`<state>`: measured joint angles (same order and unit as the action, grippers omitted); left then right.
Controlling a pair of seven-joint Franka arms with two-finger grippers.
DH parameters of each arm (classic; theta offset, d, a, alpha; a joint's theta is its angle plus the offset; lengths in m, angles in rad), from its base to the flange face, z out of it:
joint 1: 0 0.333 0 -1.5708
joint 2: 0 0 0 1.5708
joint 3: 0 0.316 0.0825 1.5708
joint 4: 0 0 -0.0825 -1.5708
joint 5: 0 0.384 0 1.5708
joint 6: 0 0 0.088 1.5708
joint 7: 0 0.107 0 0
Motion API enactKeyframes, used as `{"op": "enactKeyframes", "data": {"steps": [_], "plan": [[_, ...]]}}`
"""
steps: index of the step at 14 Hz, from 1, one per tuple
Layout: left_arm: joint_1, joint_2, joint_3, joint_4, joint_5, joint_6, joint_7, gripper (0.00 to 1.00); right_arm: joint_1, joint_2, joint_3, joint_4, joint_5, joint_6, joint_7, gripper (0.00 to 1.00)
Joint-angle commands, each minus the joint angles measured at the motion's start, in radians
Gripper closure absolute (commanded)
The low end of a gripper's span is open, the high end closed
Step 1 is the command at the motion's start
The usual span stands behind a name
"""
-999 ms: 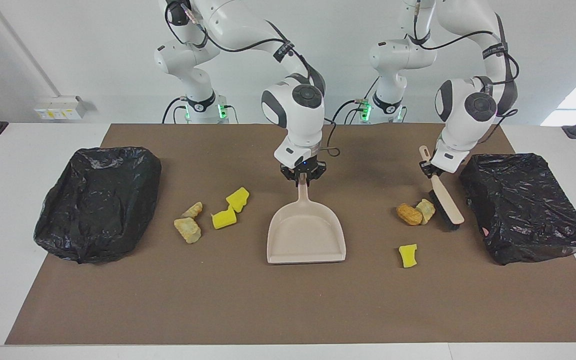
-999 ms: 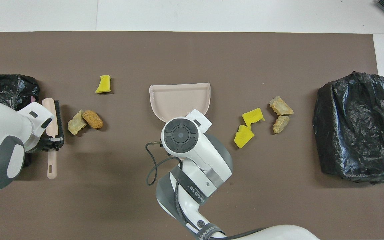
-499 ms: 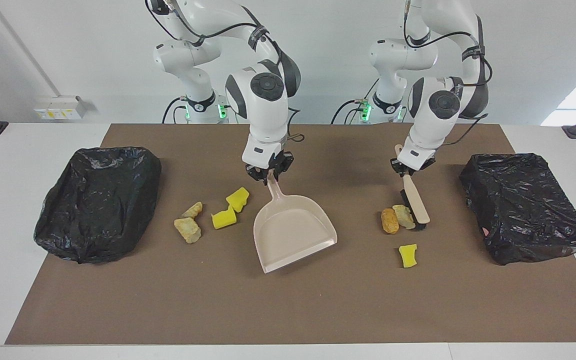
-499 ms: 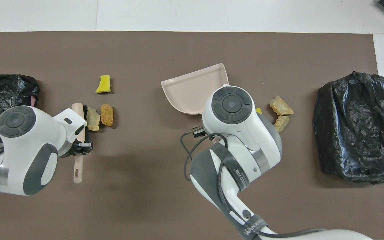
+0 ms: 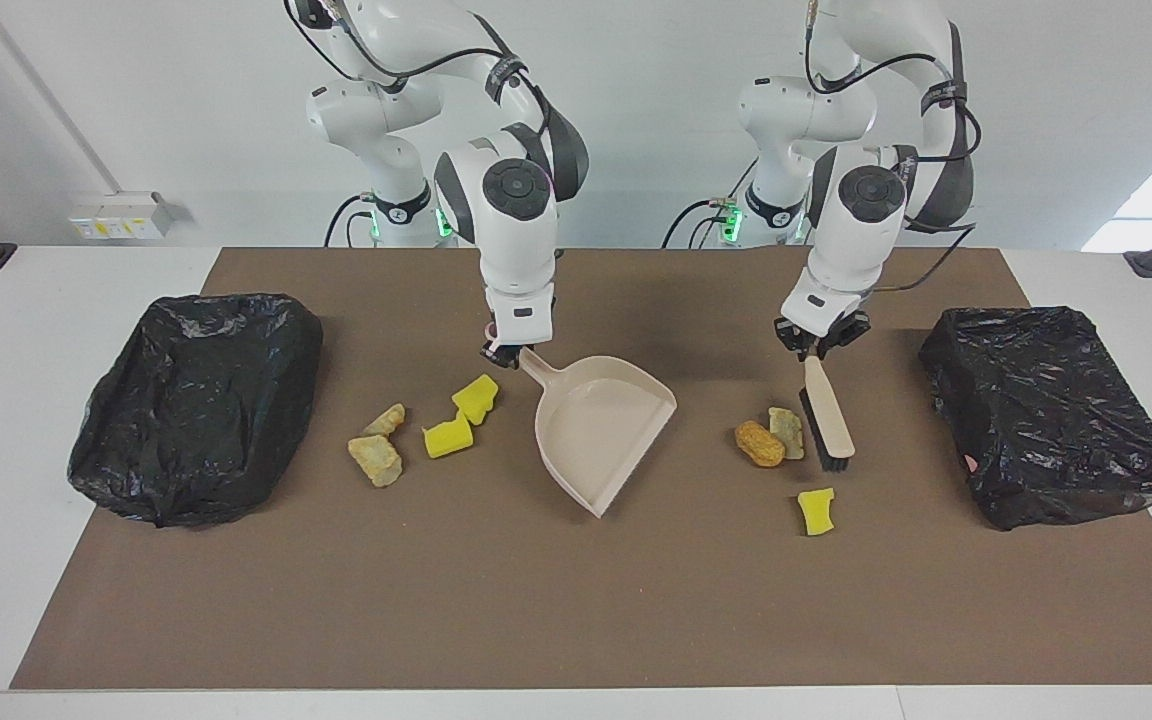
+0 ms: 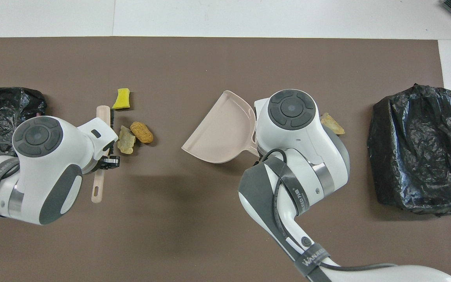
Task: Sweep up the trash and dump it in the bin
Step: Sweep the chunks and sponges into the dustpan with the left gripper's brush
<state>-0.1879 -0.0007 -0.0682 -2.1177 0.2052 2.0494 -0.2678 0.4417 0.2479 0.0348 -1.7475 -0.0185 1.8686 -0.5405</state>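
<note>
brown mat (image 5: 536, 600), left gripper (image 5: 816, 345) clenching brush (image 5: 826, 415), right gripper (image 5: 506, 355) clenching dustpan (image 5: 601, 425), "wanjeed" arm strap (image 6: 311, 260)

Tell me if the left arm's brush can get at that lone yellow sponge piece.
Probably yes. The left gripper holds the brush, whose bristle end is beside the yellow sponge piece, with only bare mat between them.

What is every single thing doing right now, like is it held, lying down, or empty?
Left gripper: shut on the brush handle.
Right gripper: shut on the dustpan handle.
Brush: held, bristles beside two trash lumps.
Dustpan: held, empty, mouth turned toward the brush.
Trash: seven pieces loose on the mat, none in the dustpan.
Bins: two, lined with black bags, contents cannot be seen.
</note>
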Motion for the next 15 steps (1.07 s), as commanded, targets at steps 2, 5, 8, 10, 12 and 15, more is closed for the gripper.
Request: {"op": "enactKeyframes", "data": {"steps": [2,5,8,10,12,15], "plan": [[0.019,0.161,-0.001,0.246,0.089,-0.032,0.103,1.00,-0.055,-0.025,0.007,-0.041,-0.001,0.010,-0.266,1.00],[0.042,0.174,-0.002,0.252,0.083,0.003,0.289,1.00,-0.049,-0.021,0.007,-0.052,-0.023,0.044,-0.311,1.00],[0.051,0.266,-0.001,0.313,0.099,0.046,0.338,1.00,-0.043,-0.012,0.007,-0.072,-0.095,0.090,-0.354,1.00],[0.058,0.292,-0.001,0.323,0.137,0.052,0.364,1.00,-0.041,-0.002,0.008,-0.075,-0.164,0.101,-0.368,1.00],[0.079,0.295,-0.001,0.309,0.140,0.058,0.412,1.00,-0.041,-0.001,0.008,-0.076,-0.185,0.106,-0.372,1.00],[0.084,0.254,-0.001,0.208,0.132,0.090,0.412,1.00,-0.017,0.022,0.008,-0.076,-0.192,0.141,-0.368,1.00]]}}
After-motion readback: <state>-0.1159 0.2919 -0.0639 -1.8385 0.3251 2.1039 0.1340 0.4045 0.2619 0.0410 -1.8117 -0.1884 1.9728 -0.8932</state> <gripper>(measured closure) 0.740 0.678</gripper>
